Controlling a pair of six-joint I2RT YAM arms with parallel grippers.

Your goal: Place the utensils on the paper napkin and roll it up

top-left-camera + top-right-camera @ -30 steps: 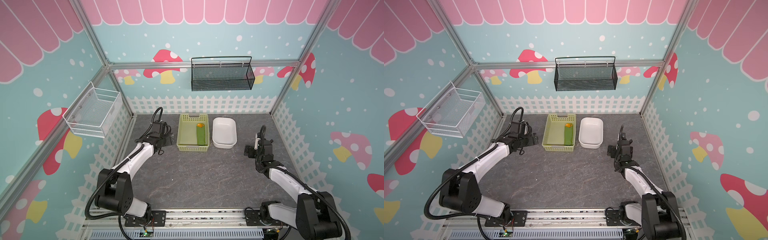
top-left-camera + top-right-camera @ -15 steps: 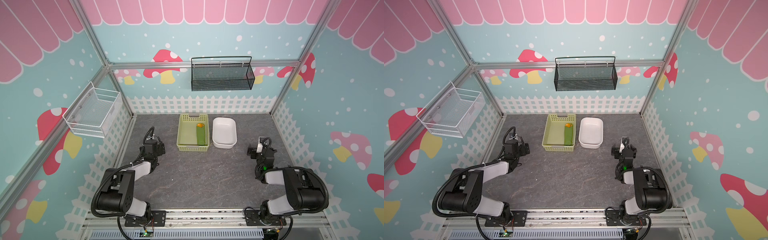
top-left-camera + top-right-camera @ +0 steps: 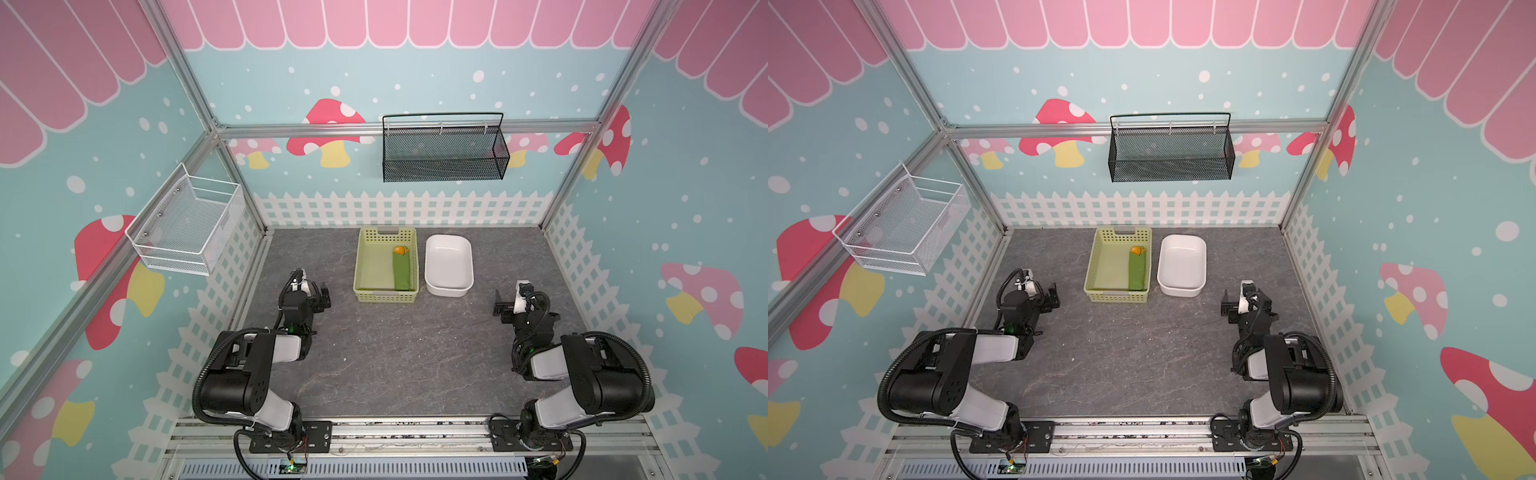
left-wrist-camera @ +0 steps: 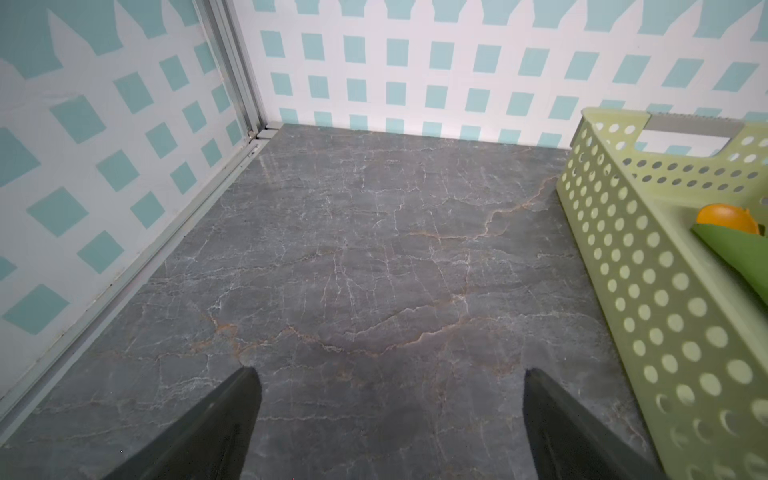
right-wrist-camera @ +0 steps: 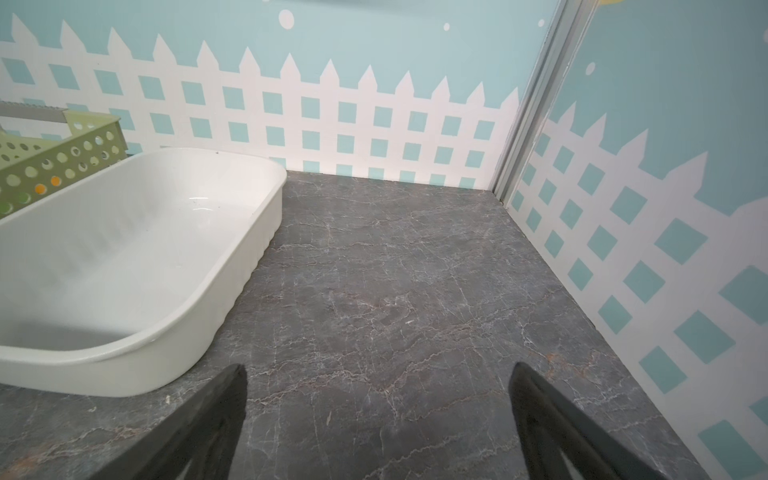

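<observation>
Napkin (image 3: 404, 271): dark green, rolled into a slim, slightly flattened tube with a smooth surface. Lying inside the basket (image 3: 376, 270), lengthwise against its right wall, near end close to the front wall, far end short of the back wall.

Utensils (image 3: 400, 249): wrapped in the roll, only orange ends poking out at the far end. Rounded orange bowl plain to see in the left wrist view (spoon, by the shape). Smaller orange sliver beside it, too little showing to tell fork from knife.

Basket: pale yellow-green plastic, round holes in the walls, set at the back middle of the table (image 3: 395, 357). White dish (image 3: 449, 266) just beside it on the right, apart from the roll.

Left gripper (image 4: 390, 374): spread wide, holding nothing, low over bare table left of the basket, pointing toward the back wall.

Right gripper (image 5: 380, 370): spread wide too, holding nothing, over table right of the dish.

Both well apart from the roll.
</observation>
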